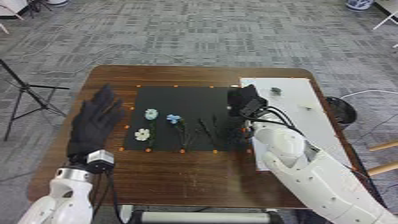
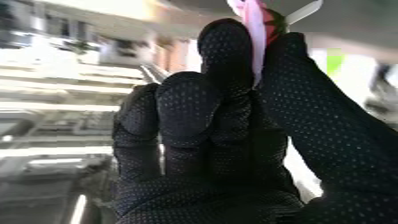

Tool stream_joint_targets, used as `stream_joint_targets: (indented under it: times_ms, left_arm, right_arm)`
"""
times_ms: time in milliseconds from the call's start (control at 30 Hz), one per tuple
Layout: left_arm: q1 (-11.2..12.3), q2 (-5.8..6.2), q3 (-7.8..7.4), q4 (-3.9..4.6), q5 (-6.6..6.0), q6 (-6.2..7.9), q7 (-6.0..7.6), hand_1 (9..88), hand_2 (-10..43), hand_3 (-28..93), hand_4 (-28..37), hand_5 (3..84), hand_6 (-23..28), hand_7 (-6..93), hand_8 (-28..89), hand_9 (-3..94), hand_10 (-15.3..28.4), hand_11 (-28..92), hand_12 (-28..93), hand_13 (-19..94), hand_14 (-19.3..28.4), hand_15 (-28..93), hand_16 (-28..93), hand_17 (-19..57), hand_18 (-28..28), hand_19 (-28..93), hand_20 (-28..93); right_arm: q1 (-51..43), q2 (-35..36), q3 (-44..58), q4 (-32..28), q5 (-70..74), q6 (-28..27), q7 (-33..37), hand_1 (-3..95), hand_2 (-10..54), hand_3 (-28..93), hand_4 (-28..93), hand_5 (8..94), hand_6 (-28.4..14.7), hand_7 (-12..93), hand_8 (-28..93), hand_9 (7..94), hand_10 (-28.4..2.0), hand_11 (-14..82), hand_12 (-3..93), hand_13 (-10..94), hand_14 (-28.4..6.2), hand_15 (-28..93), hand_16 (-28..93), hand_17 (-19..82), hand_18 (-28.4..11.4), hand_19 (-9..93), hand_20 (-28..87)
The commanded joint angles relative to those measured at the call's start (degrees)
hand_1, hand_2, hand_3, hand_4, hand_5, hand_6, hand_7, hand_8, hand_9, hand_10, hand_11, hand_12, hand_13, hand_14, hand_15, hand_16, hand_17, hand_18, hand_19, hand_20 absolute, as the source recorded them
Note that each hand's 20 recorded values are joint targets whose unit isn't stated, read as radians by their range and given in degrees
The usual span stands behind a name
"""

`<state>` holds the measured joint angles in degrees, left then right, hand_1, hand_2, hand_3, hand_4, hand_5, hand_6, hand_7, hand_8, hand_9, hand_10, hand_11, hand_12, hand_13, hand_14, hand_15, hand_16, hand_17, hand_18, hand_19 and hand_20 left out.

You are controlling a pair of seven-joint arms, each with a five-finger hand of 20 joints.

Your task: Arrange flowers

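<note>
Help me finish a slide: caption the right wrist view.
Right hand pinching a pink flower between thumb and finger.

Blue and cream flowers point(image 1: 142, 134) lie on the mat point(image 1: 191, 96), a pink flower point(image 2: 255, 25) in the right hand point(image 1: 245, 101).

Curved white robot arms point(image 1: 333, 185) at four and eight o'clock
Dotted black fabric gloves point(image 1: 92, 125), loose black cables point(image 1: 274, 121)

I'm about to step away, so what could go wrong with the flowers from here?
The right hand seems to pinch the pink flower by its petals, so they might crease or slip out. That hand is also close to the dark stems on the black mat, and could knock them askew.
</note>
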<state>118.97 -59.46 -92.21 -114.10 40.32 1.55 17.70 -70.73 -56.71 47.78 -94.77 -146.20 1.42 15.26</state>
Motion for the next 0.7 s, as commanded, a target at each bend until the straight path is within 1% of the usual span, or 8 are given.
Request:
stream_joint_targets:
  times_ms: [33,167,200,233,467,700]
  left_arm:
    - [0.87,-0.20,0.01,-0.05,0.76,0.05,-0.30,23.3,-1.3,60,-26.9,26.5,0.3,15.6,-9,21.1,9.6,11,16,19,13.3,8,7,-12.1,19.6,40,7]
    - [-0.89,0.12,0.82,0.61,0.98,0.15,-0.61,23.3,-1.4,60,-26.9,26.4,0.3,15.5,-9,21.1,9.7,11,16,19,13.2,8,7,-12.1,19.6,40,7]
    - [-0.67,0.13,0.65,0.48,0.95,-0.03,-0.59,23.3,-1.4,60,-26.9,26.4,0.3,15.6,-9,21.1,9.7,11,16,19,13.2,8,7,-12.1,19.6,40,7]
    - [-1.05,0.27,0.85,0.65,0.84,0.03,-0.64,23.3,-1.4,60,-26.9,26.4,0.2,15.6,-9,21.0,9.7,11,16,19,13.3,8,7,-12.1,19.6,40,7]
    - [-1.14,0.27,0.64,0.53,0.96,-0.78,-0.68,23.3,-1.4,60,-26.9,26.4,0.3,15.6,-9,21.1,9.7,11,16,18,13.3,8,7,-12.2,19.6,40,7]
    - [-0.82,0.25,0.19,0.26,0.94,-0.93,-0.71,23.2,-1.4,60,-26.9,26.3,0.2,15.7,-9,21.0,9.6,11,16,18,13.2,8,7,-12.2,19.6,40,7]
  right_arm:
    - [2.65,-9.95,-4.94,-0.77,-2.02,0.98,-2.15,46.3,-9.5,84,-22,71.3,1.2,49,2,83.4,-5.4,26.0,52.1,68,-5.2,70,39,29,-19.4,83,52]
    - [2.74,-12.99,-5.67,2.35,-3.92,0.49,-3.71,46.6,-9.5,84,-23,71.3,1.4,49,1,83.4,-5.4,25.7,51.6,68,-5.0,70,39,29,-19.4,83,52]
    - [2.66,-13.20,-6.36,2.35,-4.15,0.29,-3.41,46.6,-9.5,84,-23,71.4,1.4,49,1,83.4,-5.5,25.6,51.6,68,-5.1,70,39,29,-19.4,83,52]
    - [2.57,-13.51,-6.29,2.89,-4.99,0.05,-3.85,46.7,-9.5,84,-23,71.4,1.4,49,0,83.3,-5.5,25.5,51.5,68,-5.1,70,39,29,-19.4,83,52]
    - [2.96,-15.27,-6.58,6.01,-8.28,-0.73,-3.73,47.0,-9.5,83,-24,71.1,1.8,48,0,83.2,-5.5,24.6,51.2,68,-5.3,70,40,28,-19.3,82,52]
    - [2.57,-15.15,-6.45,5.96,-8.31,-1.11,-3.11,46.9,-9.5,83,-24,70.5,2.1,48,0,82.8,-5.2,24.0,51.3,67,-5.1,70,39,28,-19.4,82,52]
